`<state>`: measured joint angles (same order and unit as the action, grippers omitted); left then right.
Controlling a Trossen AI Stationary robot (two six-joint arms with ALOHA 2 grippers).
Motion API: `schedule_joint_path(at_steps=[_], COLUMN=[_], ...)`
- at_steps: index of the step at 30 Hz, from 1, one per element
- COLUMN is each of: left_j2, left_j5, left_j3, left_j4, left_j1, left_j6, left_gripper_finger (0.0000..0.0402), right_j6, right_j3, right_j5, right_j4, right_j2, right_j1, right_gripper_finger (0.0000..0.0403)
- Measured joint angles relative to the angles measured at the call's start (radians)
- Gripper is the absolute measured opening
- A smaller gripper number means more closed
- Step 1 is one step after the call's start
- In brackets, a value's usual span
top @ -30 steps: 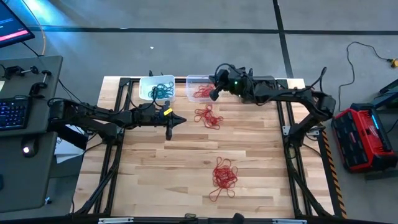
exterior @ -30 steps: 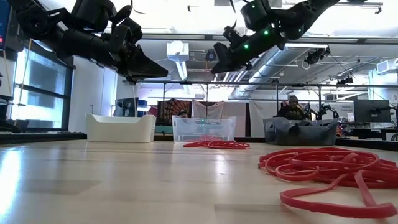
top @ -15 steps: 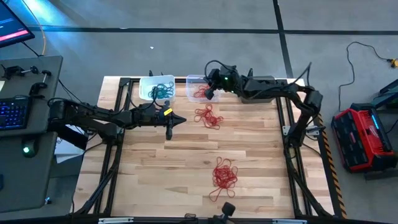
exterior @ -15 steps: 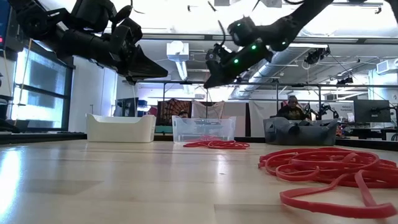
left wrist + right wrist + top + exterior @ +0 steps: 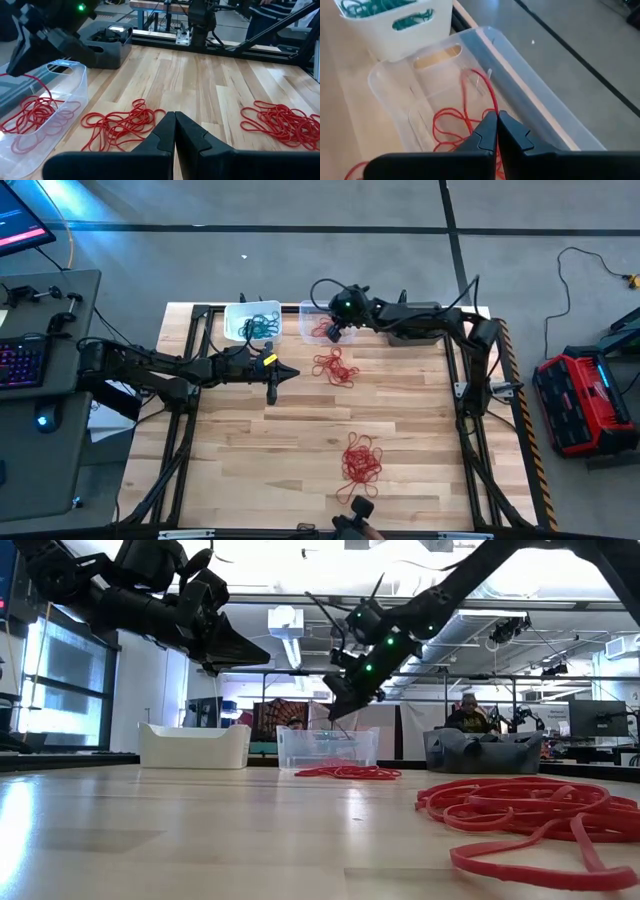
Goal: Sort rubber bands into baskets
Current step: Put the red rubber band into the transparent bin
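High view: the clear basket sat at the far edge of the table, with the white basket just beside it on the left arm's side. Teal rubber bands lay in the white basket. The right gripper hung over the clear basket, fingers closed on a red rubber band. A small red pile lay on the table just in front of the clear basket; a larger red pile lay well apart from it, toward the near edge. The left gripper hovered above bare wood, in front of the white basket, fingers shut and empty.

Low view: white basket, clear basket and dark grey basket stood in a row at the far side. The right gripper pointed down just above the clear basket. The left gripper was held high, on the white basket's side of it.

Left wrist view: the left gripper had its fingers pressed together, holding nothing. Red bands lay in the clear basket, and the dark grey basket stood next to it.

Right wrist view: the right gripper pinched a red rubber band that looped down into the clear basket.
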<state>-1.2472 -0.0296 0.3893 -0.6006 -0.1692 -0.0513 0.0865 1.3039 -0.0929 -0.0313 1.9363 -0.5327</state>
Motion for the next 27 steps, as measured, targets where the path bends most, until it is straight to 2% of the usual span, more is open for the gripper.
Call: schedule_joint_path(at_steps=[6, 9, 17, 20, 23, 27], left_j2=[0.000, 0.000, 0.000, 0.000, 0.000, 0.000], left_j5=[0.000, 0.000, 0.000, 0.000, 0.000, 0.000], left_j3=[0.000, 0.000, 0.000, 0.000, 0.000, 0.000], left_j4=[0.000, 0.000, 0.000, 0.000, 0.003, 0.005], left_j1=[0.000, 0.000, 0.000, 0.000, 0.000, 0.000], left_j6=[0.000, 0.000, 0.000, 0.000, 0.000, 0.001], left_gripper_finger=[0.0000, 0.0000, 0.0000, 0.0000, 0.0000, 0.0000], right_j6=[-0.025, -0.053, -0.053, -0.052, -0.047, -0.001], right_j3=[0.010, 0.011, 0.011, 0.011, 0.011, 0.011], right_j5=[0.005, 0.036, 0.052, 0.051, 0.049, 0.049], right_j4=[-0.062, -0.101, -0.158, -0.168, -0.185, -0.237], right_j2=[0.009, 0.009, 0.007, -0.013, -0.064, -0.140], right_j1=[-0.012, -0.021, -0.024, -0.023, -0.018, 0.020], right_gripper_finger=[0.0001, 0.0015, 0.0119, 0.0141, 0.0122, 0.0035])
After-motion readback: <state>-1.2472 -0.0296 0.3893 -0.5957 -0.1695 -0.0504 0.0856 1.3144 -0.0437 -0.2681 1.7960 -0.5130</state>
